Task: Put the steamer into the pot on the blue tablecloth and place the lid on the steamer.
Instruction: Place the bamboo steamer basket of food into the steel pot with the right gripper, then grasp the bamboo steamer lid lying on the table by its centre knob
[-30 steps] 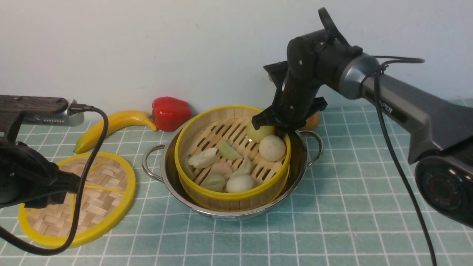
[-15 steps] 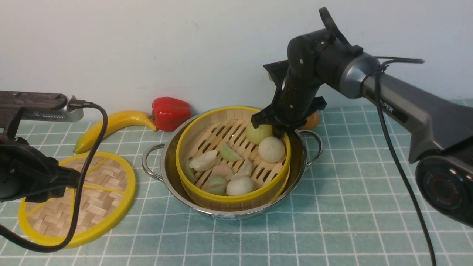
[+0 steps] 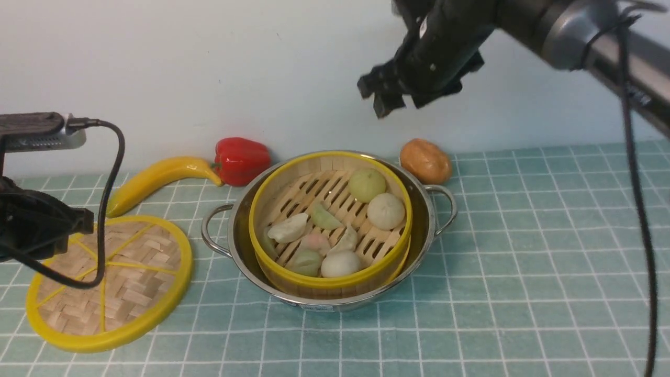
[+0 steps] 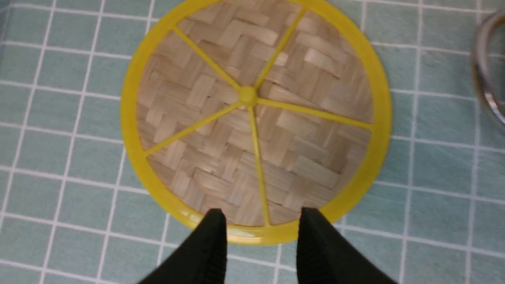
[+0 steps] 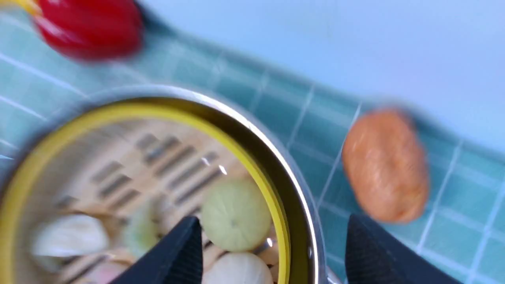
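The left pincer (image 4: 262,219) is spread, and nothing is between its two black fingers (image 4: 215,240). Directly below it lies the lid (image 4: 248,118), flat on the blue tablecloth (image 3: 523,262) that covers the surface. The fingertips are over the yellow rim of the lid on the robot's side; they do not touch it. Beyond this pincer, close to the wall, lies a banana (image 3: 157,178), and just to the right of the banana a red pepper (image 3: 242,159). Well to the right of the left pincer stands the pot (image 3: 426,225). The steamer (image 3: 330,285) sits upright inside it with its dumplings and buns, and its top is uncovered. The right pincer (image 3: 377,97) hangs high in the air above the far side of the pot, its fingers spread wide and holding nothing. Below it and a little to its right, an orange-brown roll (image 3: 425,161) lies on the cloth just beside the pot.
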### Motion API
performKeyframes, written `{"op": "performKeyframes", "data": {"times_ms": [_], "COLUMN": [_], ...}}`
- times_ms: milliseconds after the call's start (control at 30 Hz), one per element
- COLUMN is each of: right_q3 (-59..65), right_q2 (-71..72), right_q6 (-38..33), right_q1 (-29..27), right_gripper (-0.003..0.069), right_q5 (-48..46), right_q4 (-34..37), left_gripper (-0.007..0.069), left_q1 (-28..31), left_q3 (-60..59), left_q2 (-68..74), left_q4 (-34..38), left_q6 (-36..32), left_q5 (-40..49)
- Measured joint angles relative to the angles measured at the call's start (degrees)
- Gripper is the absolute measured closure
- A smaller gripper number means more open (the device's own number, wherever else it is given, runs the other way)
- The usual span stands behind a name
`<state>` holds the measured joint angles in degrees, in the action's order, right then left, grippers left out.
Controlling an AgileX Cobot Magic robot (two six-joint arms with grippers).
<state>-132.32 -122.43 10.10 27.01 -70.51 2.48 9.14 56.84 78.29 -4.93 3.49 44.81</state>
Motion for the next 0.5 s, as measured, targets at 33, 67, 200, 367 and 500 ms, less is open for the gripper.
{"op": "performKeyframes", "data": {"times_ms": [33, 67, 200, 367, 500], "right_q3": [0.1, 1.6, 8.8, 21.9, 33.5], "right_q2": [0.0, 4.6, 17.1, 33.0, 46.8], "right_q6": [0.0, -0.6, -2.5, -4.5, -5.8], "right_q1": [0.0, 0.0, 0.0, 0.0, 0.0], "right_gripper": [0.0183, 0.0182, 0.0182, 0.0182, 0.0182], "right_q5": [0.1, 0.3, 0.3, 0.3, 0.2], "right_q4": [0.0, 0.5, 1.9, 2.5, 2.5], "left_gripper": [0.0381, 0.0381, 0.0381, 0.0381, 0.0381], "left_q1": [0.4, 1.6, 3.2, 2.9, 2.8], "left_q3": [0.1, 1.0, 4.8, 9.1, 13.1], "left_q2": [0.3, 2.5, 8.9, 16.5, 22.6], "left_q4": [0.0, 0.2, 2.8, 5.8, 5.8], "left_q6": [0.0, 0.0, -0.9, -5.3, -6.1], "left_q5": [0.0, 0.0, -0.1, -0.2, -0.1]}}
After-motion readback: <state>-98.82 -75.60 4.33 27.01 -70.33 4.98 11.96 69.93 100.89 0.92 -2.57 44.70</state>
